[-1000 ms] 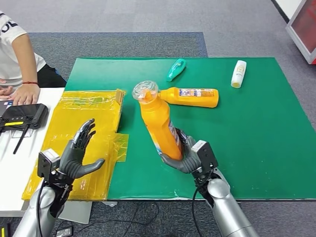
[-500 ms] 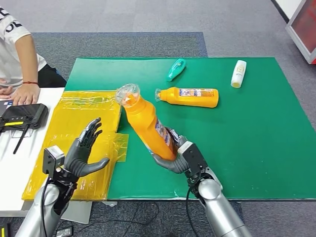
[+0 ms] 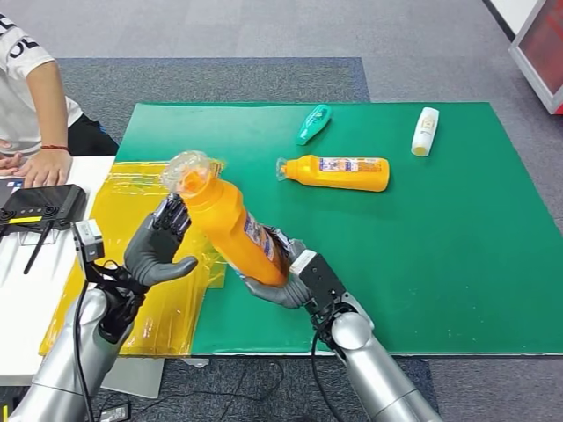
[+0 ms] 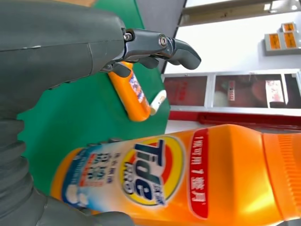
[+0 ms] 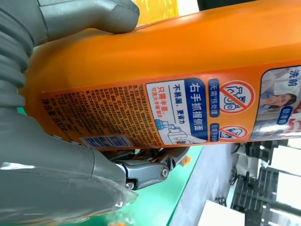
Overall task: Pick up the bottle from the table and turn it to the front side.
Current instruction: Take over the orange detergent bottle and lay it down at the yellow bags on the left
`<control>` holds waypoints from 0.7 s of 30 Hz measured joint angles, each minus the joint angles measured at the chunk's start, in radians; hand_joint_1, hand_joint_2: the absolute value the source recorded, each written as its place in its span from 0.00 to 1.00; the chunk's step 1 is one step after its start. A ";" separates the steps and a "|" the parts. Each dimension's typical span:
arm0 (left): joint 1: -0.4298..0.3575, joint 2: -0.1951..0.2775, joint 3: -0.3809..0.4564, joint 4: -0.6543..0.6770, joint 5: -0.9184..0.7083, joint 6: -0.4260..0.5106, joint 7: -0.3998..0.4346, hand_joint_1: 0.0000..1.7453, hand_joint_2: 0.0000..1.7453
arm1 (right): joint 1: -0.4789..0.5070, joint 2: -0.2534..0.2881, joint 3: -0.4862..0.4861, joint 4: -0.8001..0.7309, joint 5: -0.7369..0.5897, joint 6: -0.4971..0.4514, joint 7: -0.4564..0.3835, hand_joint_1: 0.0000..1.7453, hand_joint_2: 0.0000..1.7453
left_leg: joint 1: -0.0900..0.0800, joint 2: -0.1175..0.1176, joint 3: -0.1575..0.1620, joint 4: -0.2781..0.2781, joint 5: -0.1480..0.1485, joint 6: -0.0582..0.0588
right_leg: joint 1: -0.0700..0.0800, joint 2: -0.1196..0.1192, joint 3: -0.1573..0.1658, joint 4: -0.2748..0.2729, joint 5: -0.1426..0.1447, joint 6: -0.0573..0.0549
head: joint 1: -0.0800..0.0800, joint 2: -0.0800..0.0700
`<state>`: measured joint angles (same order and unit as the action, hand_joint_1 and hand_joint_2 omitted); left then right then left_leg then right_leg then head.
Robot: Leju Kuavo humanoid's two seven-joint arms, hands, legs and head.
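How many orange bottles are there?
2. One orange bottle is tilted in the right hand, near the open left hand. The other orange bottle lies on the green mat.

orange bottle [image 5: 170, 61], printed back label facing the camera, in the right hand [image 5: 46, 155], fingers [image 5: 149, 170] beneath

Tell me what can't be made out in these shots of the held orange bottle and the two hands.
- Left hand contact with the orange bottle: head view, fingers overlap it; touching or not unclear.
- Bottle's base: head view, covered by the right hand.
- Cap: left wrist view, cut off by the edge.
- Small label print: right wrist view, too fine.
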<state>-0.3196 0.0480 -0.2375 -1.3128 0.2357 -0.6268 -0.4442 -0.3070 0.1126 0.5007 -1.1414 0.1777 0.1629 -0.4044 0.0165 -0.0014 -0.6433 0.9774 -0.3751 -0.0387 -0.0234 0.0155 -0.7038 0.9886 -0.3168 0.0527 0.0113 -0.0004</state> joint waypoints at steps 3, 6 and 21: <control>-0.020 0.001 -0.008 0.014 0.010 -0.007 0.005 0.00 1.00 | -0.006 0.004 0.008 0.013 -0.003 0.002 -0.001 1.00 1.00 | 0.000 0.000 0.000 0.000 0.000 0.000 | 0.000 0.000 0.000 0.000 0.000 0.000 | 0.000 0.000; -0.035 0.001 -0.011 0.025 0.015 -0.009 0.008 0.00 1.00 | -0.009 0.007 0.016 0.027 -0.001 -0.001 -0.001 1.00 1.00 | 0.000 0.000 0.000 0.000 0.000 0.000 | 0.000 0.000 0.000 0.000 0.000 0.000 | 0.000 0.000; -0.047 0.019 -0.024 0.053 0.086 -0.060 0.070 0.00 1.00 | -0.032 0.019 0.094 0.075 0.193 -0.165 0.027 1.00 1.00 | 0.000 0.000 -0.001 0.000 0.000 0.000 | 0.000 0.000 -0.001 0.000 0.000 0.000 | 0.000 0.000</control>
<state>-0.3665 0.0672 -0.2612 -1.2596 0.3220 -0.6863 -0.3739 -0.3388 0.1312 0.5944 -1.0664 0.3708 -0.0018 -0.3769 0.0165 -0.0014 -0.6440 0.9774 -0.3752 -0.0387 -0.0233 0.0156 -0.7046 0.9886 -0.3170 0.0525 0.0113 -0.0003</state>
